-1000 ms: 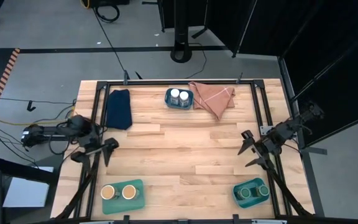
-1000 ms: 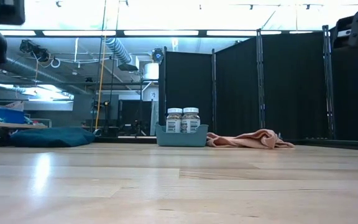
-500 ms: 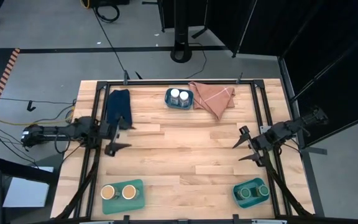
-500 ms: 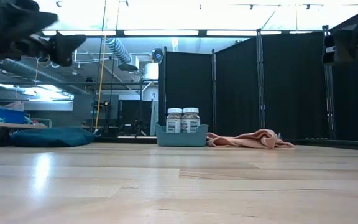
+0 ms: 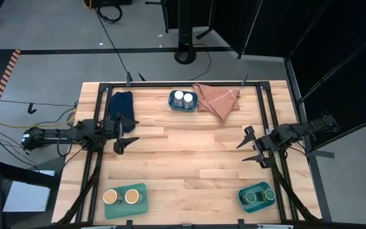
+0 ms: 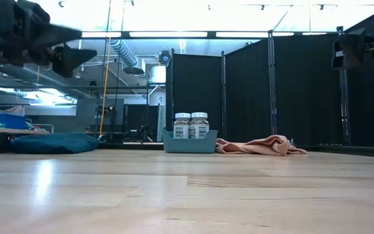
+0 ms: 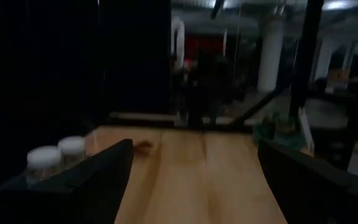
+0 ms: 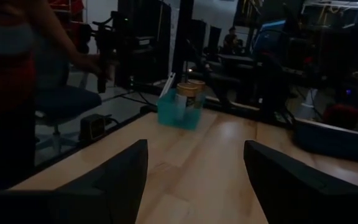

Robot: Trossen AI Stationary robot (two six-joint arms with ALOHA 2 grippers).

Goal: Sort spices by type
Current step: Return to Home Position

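high: bright, even, soft shadows | low: ceiling strips (image 6: 174, 34) blown out, glare on table (image 6: 44, 174) below L gripper (image 6: 84, 44), gripper motion-blurred | L wrist: v. dim, soft, fingers (image 7: 98, 180) near-black | R wrist: dim, bkgd past R gripper (image 8: 191, 152) out of focus

Low view: left end effector (image 6: 76, 44) is blurred and cropped at the frame edge. Lower parts of the white-lidded jars (image 6: 191, 123) are hidden behind the wall of the tray (image 6: 188, 144); labels cannot be read. Right wrist view: person (image 8: 8, 43) is cropped.
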